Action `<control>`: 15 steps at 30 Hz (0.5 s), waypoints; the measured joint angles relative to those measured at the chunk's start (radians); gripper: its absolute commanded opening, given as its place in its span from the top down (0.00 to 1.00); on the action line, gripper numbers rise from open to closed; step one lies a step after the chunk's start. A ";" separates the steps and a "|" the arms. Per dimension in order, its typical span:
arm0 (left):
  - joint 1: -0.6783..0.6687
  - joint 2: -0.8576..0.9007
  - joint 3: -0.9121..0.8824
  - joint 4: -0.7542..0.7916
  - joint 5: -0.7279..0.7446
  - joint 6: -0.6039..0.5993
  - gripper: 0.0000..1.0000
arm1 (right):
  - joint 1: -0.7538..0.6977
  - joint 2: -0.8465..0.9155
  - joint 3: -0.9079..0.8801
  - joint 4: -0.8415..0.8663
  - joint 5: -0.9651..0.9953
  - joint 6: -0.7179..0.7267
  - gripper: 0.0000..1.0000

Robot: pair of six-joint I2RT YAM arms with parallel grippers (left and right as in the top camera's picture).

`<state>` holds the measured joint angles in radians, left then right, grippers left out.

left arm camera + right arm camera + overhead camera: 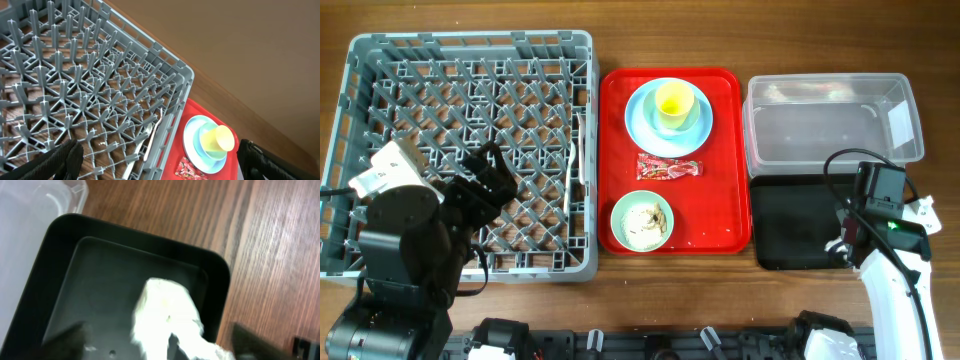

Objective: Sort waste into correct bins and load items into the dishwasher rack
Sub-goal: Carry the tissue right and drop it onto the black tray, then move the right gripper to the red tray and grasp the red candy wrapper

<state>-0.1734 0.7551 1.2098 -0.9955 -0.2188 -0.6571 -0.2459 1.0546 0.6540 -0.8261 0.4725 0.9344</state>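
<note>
The grey dishwasher rack (380,60) fills the left side and holds a white plastic utensil (575,160) by its right wall. My left gripper (485,185) hangs open and empty above the rack. On the red serving tray (720,200) are a light blue plate (638,120) with a yellow cup (674,102) stacked on it, a red wrapper (669,168), and a pale green bowl (616,215) of whitish scraps (644,222). My right gripper (160,345) is open over the black tray (790,230). The white tissue (167,320) lies in that tray between the fingers.
The clear tub (830,120) stands behind the black tray at the right. The rack (100,90), utensil (150,135), plate (192,147), cup (220,139) and wrapper (187,170) show in the left wrist view. Bare wooden table lies around them.
</note>
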 measured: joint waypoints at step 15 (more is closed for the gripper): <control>0.000 0.000 0.000 0.000 0.000 0.000 0.00 | 0.145 0.001 0.297 0.100 -0.800 -0.512 0.48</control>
<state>-0.1734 0.7551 1.2098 -0.9955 -0.2188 -0.6571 -0.1005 1.0554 0.9512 -0.7265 -0.3279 0.4225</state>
